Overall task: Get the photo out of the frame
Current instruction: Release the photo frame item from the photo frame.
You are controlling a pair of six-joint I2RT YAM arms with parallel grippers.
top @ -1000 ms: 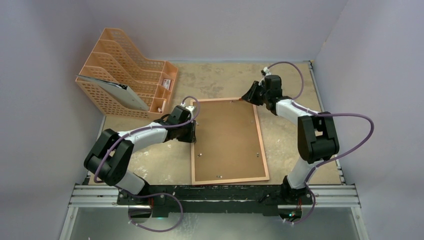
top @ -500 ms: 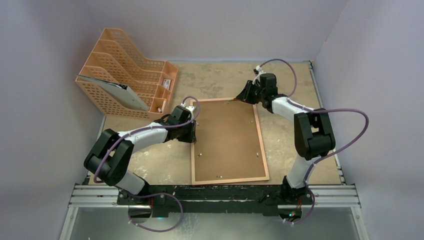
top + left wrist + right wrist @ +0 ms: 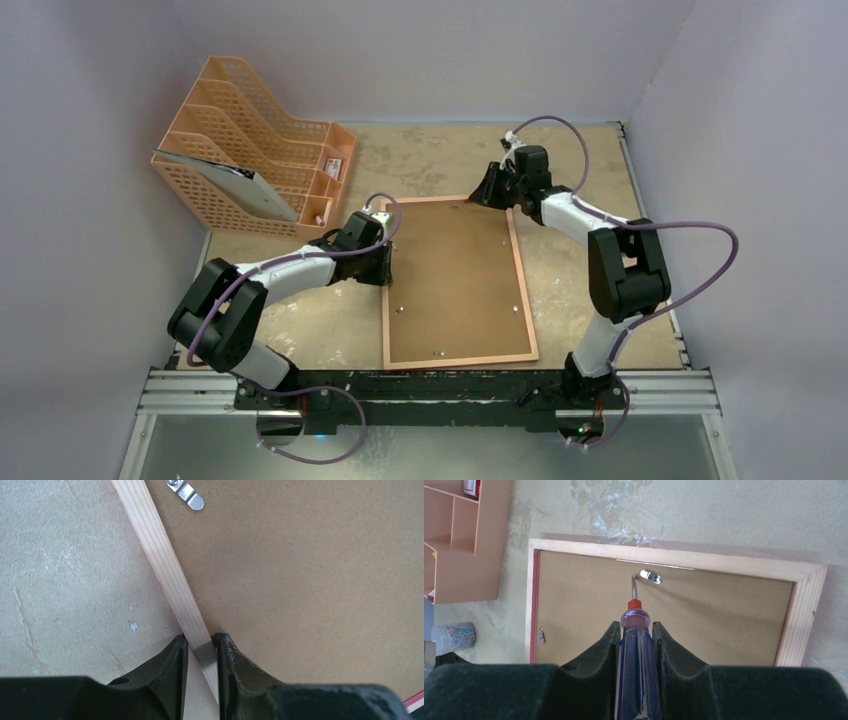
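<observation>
The frame (image 3: 528,300) lies face down on the table, its brown backing board (image 3: 455,275) facing up. The photo is hidden under the board. My left gripper (image 3: 385,262) is shut on the frame's left wooden rail (image 3: 160,560), one finger outside it and one on the board side (image 3: 201,642). My right gripper (image 3: 487,192) is shut on a screwdriver (image 3: 636,650) with a clear blue handle and red collar. The screwdriver's thin shaft points at a small metal clip (image 3: 650,575) by the frame's far rail (image 3: 724,560). Another clip (image 3: 186,490) sits near the left rail.
An orange mesh file rack (image 3: 250,150) stands at the back left, with papers in it. A small clear cup (image 3: 453,636) of coloured bits sits on the table left of the frame. Grey walls close in the table on three sides.
My right arm has shifted a little to the left along the frame's far edge, still holding the screwdriver. The left arm and the frame have not moved.
</observation>
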